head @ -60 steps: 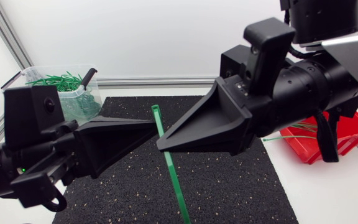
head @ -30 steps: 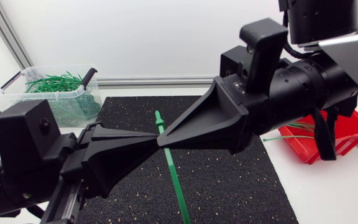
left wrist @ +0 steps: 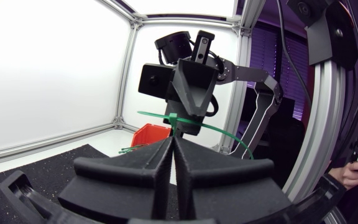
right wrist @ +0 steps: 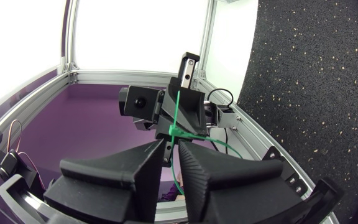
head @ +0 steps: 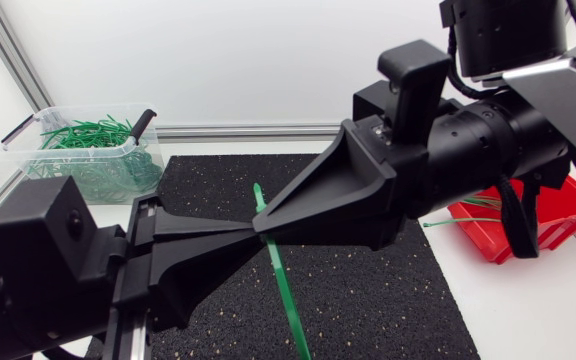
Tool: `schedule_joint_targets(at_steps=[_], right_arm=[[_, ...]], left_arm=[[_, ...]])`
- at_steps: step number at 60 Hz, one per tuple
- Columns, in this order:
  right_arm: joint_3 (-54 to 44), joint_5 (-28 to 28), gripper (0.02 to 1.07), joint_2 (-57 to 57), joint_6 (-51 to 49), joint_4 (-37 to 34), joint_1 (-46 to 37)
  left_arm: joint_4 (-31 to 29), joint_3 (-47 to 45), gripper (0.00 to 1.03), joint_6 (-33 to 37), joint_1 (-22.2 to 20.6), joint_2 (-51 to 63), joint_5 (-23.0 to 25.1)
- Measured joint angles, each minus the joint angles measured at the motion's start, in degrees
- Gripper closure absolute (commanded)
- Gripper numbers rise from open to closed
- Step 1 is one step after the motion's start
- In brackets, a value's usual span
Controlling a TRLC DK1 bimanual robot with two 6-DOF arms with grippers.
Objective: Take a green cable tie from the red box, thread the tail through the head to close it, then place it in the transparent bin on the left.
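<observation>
green cable tie (head: 286, 290) out of red box (head: 568, 215), held above mat (head: 368, 300) | left claw (head: 248, 232) and right claw (head: 260, 228) both clenched on it, tips meeting | threading in hand, i judge (closure unseen) | 1 drop left: transparent bin (head: 78, 110)

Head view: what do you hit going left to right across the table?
transparent bin → left hand → green cable tie → right hand → red box

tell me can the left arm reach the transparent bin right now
Probably yes. The transparent bin sits on the same side as the left gripper, with nothing standing between them. That gripper is tip to tip with the right gripper at the cable tie, though.
</observation>
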Motion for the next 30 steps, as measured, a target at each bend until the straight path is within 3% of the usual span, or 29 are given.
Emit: schedule_joint_targets(at_steps=[15,30], right_arm=[[-0.09,-1.11,0.66,-3.28,-3.15,-0.85,-1.40],[0.07,-2.69,0.66,-2.45,-10.60,-2.84,-6.69]], left_arm=[[-0.63,0.04,0.99,4.13,3.37,1.38,-0.02],[-2.97,0.22,0.99,9.33,3.72,1.40,-1.31]])
